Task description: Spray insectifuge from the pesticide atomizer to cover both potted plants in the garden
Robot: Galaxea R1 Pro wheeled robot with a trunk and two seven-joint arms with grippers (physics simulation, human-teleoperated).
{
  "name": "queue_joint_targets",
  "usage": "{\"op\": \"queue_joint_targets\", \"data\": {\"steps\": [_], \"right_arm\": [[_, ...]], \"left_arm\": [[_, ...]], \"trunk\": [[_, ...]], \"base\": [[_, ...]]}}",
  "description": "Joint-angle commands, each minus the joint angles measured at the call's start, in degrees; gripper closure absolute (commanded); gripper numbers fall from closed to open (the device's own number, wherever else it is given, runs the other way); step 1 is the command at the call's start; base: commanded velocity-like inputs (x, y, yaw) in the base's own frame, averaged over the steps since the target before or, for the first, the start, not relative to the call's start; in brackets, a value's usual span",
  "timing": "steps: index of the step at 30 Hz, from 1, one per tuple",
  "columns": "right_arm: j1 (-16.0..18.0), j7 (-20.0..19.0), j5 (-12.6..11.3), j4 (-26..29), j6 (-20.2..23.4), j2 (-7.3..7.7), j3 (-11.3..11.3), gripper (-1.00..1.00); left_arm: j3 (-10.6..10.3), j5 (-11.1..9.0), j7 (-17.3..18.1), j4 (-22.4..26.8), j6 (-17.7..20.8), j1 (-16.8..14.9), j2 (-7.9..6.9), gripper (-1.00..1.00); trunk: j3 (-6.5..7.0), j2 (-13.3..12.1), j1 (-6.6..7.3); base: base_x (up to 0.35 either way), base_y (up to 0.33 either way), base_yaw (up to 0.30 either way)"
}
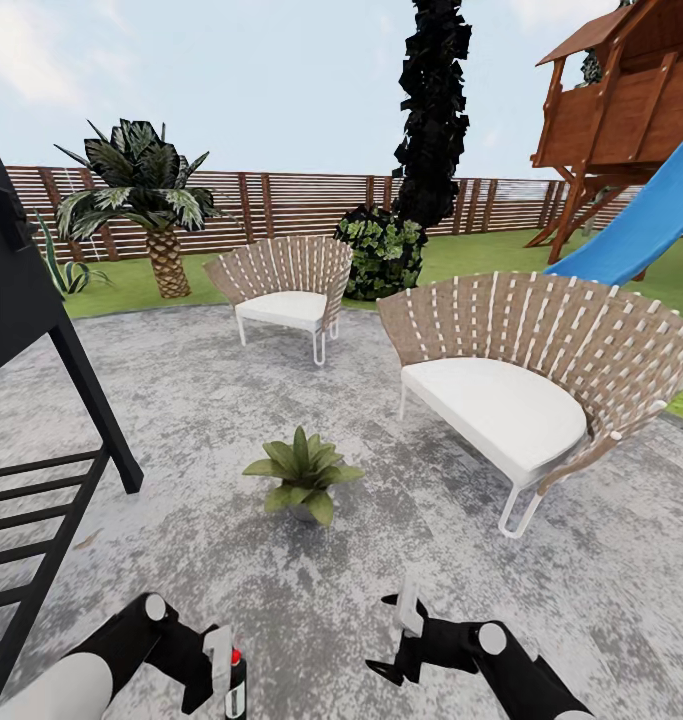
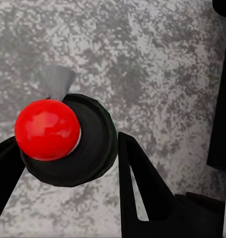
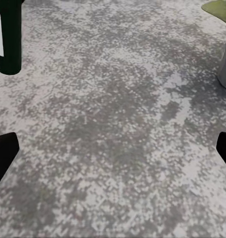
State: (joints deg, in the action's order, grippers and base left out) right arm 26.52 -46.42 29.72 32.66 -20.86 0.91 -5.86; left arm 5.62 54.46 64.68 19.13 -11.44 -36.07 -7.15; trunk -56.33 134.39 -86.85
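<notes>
Two woven lounge chairs [image 1: 526,385] and a black metal rack [image 1: 41,420] ring the grey stone patio [image 1: 231,420]; nothing stands between the robot and the potted plant [image 1: 303,475], whose small grey pot is mostly hidden under its leaves. The left gripper [image 2: 68,153] is closed around the pesticide atomizer [image 2: 68,141], its cap apparently red-tipped, held low and upright. The right gripper [image 1: 406,630] hangs spread and unloaded.

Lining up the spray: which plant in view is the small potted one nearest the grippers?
The low leafy rosette on the grey patio, in front of the chairs; the palm and bush stand back by the fence.
</notes>
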Motion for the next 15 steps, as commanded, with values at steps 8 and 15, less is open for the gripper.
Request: {"op": "queue_joint_targets", "data": {"steps": [8,15], "right_arm": [[0.02,0.10,0.49,0.12,-0.30,-2.10,-0.20,1.00],[0.02,-3.24,3.63,0.08,-0.23,-4.46,-0.28,1.00]], "left_arm": [[-3.95,0.66,-0.04,0.02,-1.00,0.49,2.07,1.00],[-6.05,0.74,-0.42,0.03,-1.03,0.56,4.37,1.00]], "trunk": [[-0.05,0.02,0.01],[-0.05,0.02,0.01]], "base": [[0.000,0.000,0.000],[0.000,0.000,0.000]]}}
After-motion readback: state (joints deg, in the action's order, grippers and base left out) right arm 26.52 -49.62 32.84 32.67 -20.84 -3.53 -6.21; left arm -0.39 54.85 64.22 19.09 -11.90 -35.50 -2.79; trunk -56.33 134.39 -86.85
